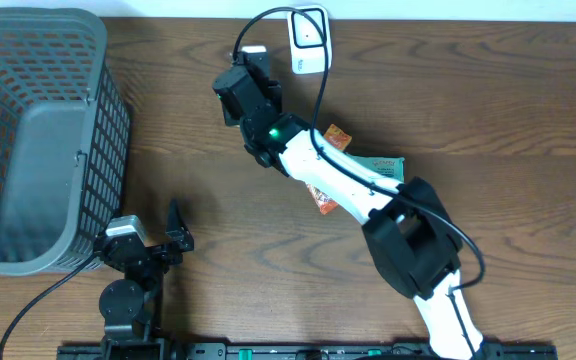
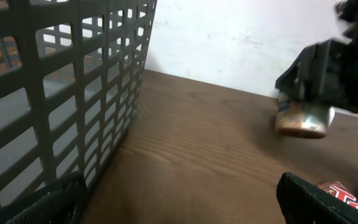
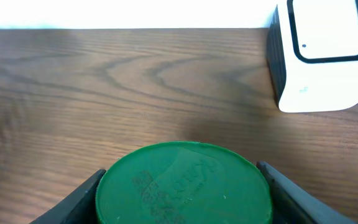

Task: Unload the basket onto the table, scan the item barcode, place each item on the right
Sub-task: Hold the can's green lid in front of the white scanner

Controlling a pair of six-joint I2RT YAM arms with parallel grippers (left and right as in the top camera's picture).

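The item is a round container with a green lid (image 3: 184, 183); my right gripper (image 3: 182, 193) is shut on it, one finger on each side. In the left wrist view the same container (image 2: 300, 119) hangs above the table in the right gripper (image 2: 319, 74), and its side looks brownish and blurred. From overhead the right gripper (image 1: 243, 92) sits just left of the white barcode scanner (image 1: 309, 40), which also shows at the right wrist view's top right as the scanner (image 3: 322, 53). No barcode is visible. My left gripper (image 1: 155, 243) stands open and empty beside the basket.
A grey mesh basket (image 1: 28, 140) fills the left of the table and stands close to the left gripper, as basket wall (image 2: 61, 93). Snack packets lie under the right arm: an orange one (image 1: 336, 136), a teal one (image 1: 386, 168), a red one (image 1: 321, 202).
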